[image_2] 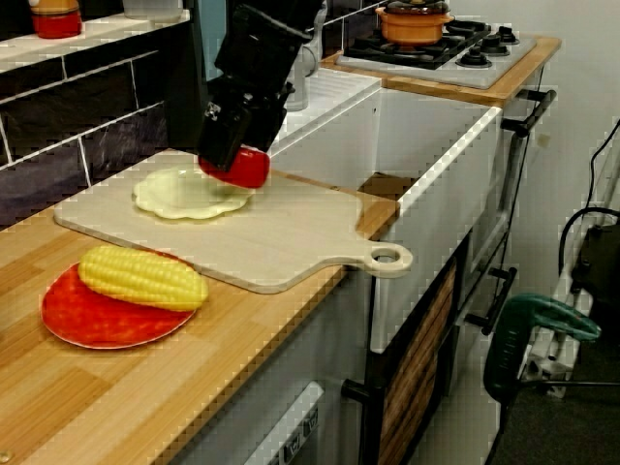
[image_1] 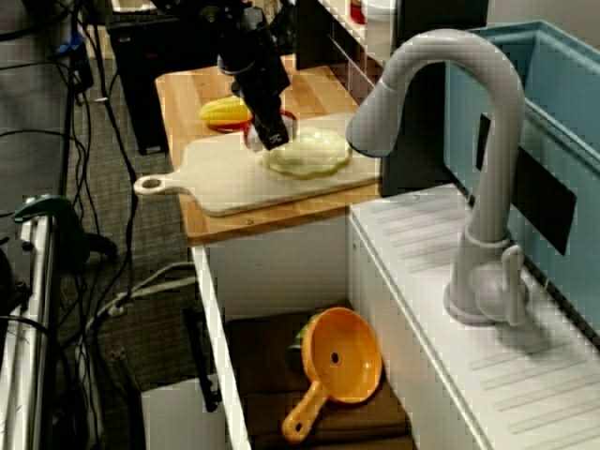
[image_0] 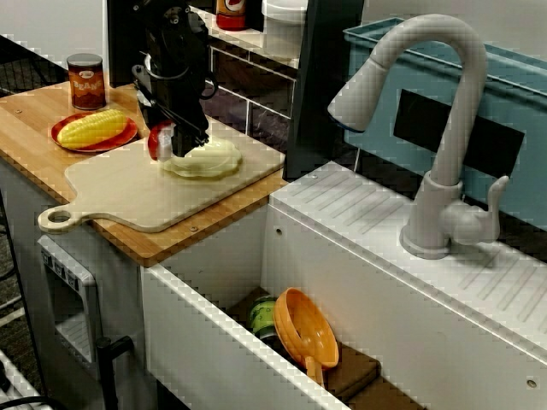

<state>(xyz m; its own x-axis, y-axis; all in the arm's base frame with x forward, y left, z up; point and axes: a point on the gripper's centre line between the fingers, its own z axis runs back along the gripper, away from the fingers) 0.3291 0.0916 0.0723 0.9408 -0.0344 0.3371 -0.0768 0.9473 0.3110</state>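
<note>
**A:** What does the gripper (image_2: 232, 167) have?

**B:** Its jaws are clamped on a small, glossy red rounded piece (image_2: 244, 170), low over the pale wooden paddle-shaped cutting board (image_2: 291, 242).

**A:** And nearby?

**B:** Seen from the counter's end, a flat, scalloped pale-yellow disc (image_2: 189, 194) lies just beside it at 8 o'clock. Ridged yellow corn (image_2: 143, 277) rests on a red plate (image_2: 87, 325) farther out at 7.
</note>
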